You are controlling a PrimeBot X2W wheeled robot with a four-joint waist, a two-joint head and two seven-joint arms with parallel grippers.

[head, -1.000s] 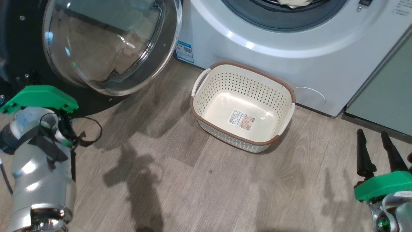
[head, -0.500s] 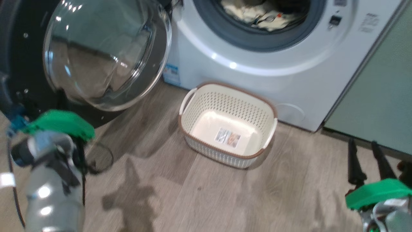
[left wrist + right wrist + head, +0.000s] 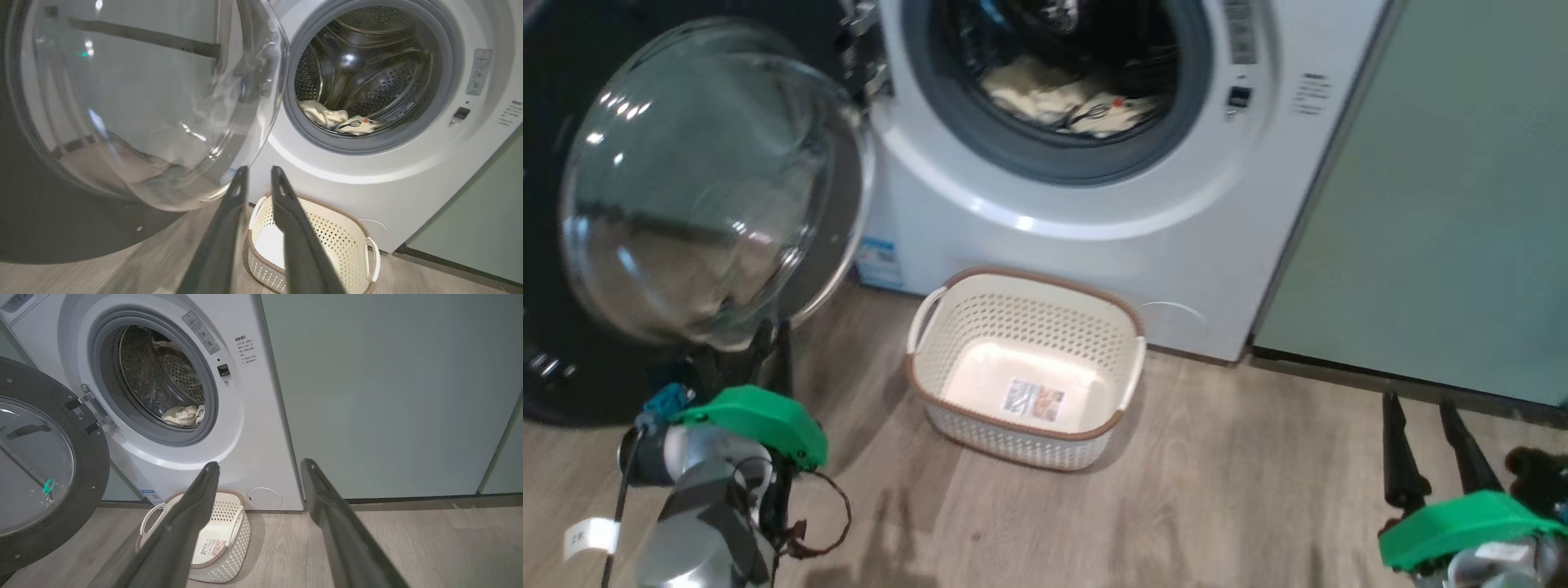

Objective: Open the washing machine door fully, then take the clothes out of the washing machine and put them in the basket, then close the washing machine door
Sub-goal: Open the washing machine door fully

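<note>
The big round door with the glossy black rim and bulging clear glass bowl (image 3: 703, 180) is swung out to the left of the white front-loading washing machine (image 3: 1094, 245), so the grey-gasketed porthole is wide open. The soft cream-coloured clothes with thin dark line drawings (image 3: 1054, 102) sit in a heap at the bottom of the perforated steel drum (image 3: 367, 61), all of them inside.

The small cream plastic basket with perforated sides and a brown rim (image 3: 1021, 327) stands on the grey wood-look floor (image 3: 1217, 490) right in front of the machine, just below the porthole, with a sticker (image 3: 1035, 400) on its bottom.

The left claw (image 3: 257, 171) hangs low by the bottom edge of the door's glass bowl, pointing towards the machine. Its two dark fingers are parted by a narrow gap and there's nothing between them. The right claw (image 3: 259, 467) is well off to the right, in front of the pale green cabinet panel (image 3: 1437, 204), fingers spread wide and not gripping anything. Neither claw touches the clothes or the basket.
</note>
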